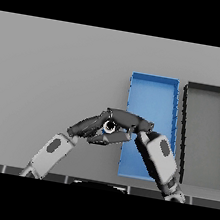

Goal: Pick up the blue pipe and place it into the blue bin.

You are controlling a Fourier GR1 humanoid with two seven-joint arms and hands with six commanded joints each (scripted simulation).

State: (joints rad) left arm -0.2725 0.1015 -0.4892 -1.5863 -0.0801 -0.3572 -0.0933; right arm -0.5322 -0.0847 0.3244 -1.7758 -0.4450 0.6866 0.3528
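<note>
Two bins sit on the table (47, 71), and I take the blue bin (154, 84) as my landmark; a black bin (210, 89) stands just beside it on its right, the two nearly touching. Both of my arms reach in from below and meet just left of the blue bin's left wall, about halfway along it.

My right hand (128, 119) lies across that wall with its fingers stretched leftward, meeting the fingertips of the left hand. My left hand (86, 125) comes up from the lower left, its fingers angled toward the same spot. Between them I can see a small round end with a pale ring and dark centre; I take it for the pipe (109, 126), seen end on. It looks pinched between the two hands, though I cannot tell which hand bears it or how the fingers curl.

As I judge it, the pick is done or nearly so, and the pipe is still outside the blue bin. Carrying it rightward over the wall and letting go remains.

I can read no labels, brands or writing anywhere.
</note>
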